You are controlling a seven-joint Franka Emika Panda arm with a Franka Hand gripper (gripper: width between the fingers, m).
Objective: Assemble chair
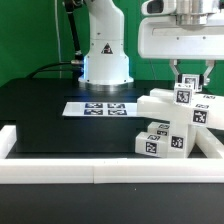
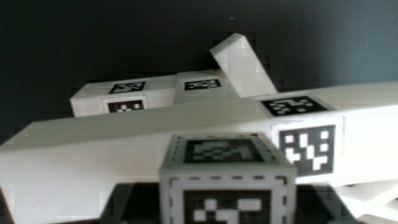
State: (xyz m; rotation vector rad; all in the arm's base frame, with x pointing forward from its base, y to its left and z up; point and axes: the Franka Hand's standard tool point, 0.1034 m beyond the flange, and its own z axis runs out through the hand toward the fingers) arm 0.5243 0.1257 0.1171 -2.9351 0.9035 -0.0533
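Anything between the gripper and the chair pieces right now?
Nothing visible but the block in its grip. In the exterior view the gripper is right at a small tagged block atop the cluster of chair pieces; the fingers have closed on it. The marker board lies apart, toward the exterior view's left.

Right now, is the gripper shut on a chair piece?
Looks shut: gripper fingers flank the tagged post closely.

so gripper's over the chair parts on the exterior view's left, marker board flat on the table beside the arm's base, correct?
One thing is off: the gripper is over the chair parts on the exterior view's right, not its left. The exterior view shows this. The marker board does lie flat on the table by the arm's base.
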